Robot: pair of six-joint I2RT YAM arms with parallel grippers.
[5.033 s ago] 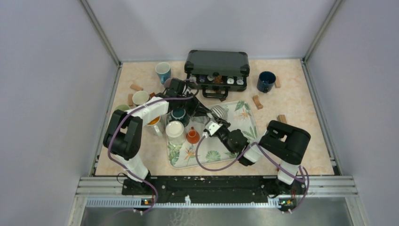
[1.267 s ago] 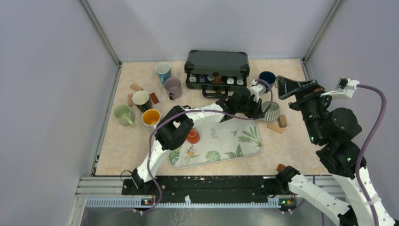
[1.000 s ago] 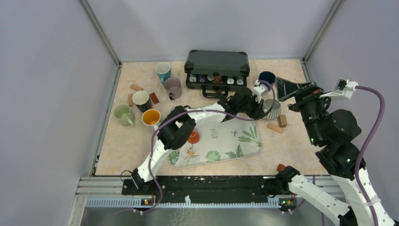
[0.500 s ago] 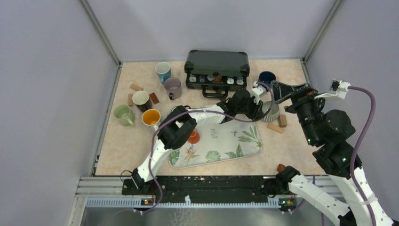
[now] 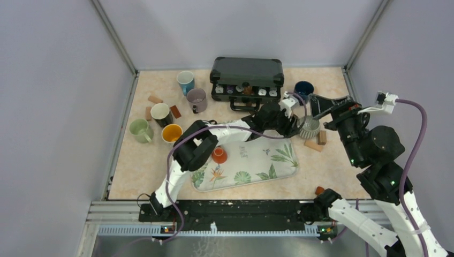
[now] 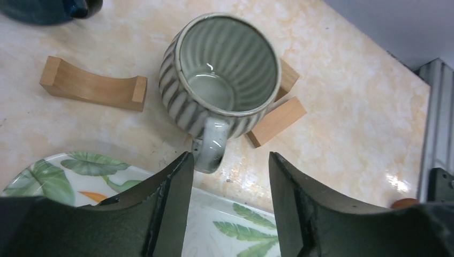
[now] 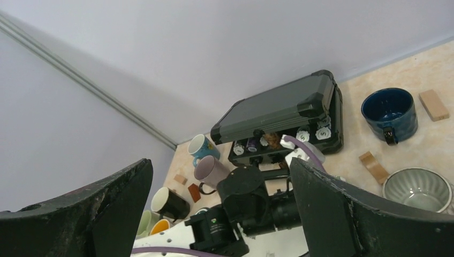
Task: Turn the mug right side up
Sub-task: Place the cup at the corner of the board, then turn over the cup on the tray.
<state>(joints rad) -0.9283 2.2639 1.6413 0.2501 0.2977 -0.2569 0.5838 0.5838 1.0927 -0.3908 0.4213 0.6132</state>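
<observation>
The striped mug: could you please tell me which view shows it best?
Left wrist: the striped mug is close and upright, ribbed inside and handle plain. Top external shows it small and far; right wrist catches only its open top at the bottom-right corner.

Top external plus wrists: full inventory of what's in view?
tray: one, white with leaf print, centre
case: one, black, far centre, open, small items inside
striped mug: one, grey and cream, upright on the table just right of the tray
dark blue mug: one, upright, far right by the case
other mugs: five, light blue mug, mauve mug, black mug, green mug, orange mug, upright, left of the tray
small orange vessel: one, on the tray
wooden blocks: at least seven, tan or brown; three by the striped mug, three among the left mugs, one by the dark blue mug
left end effector: black, open, tips at the striped mug's handle
right end effector: black, open, empty, raised at right
</observation>
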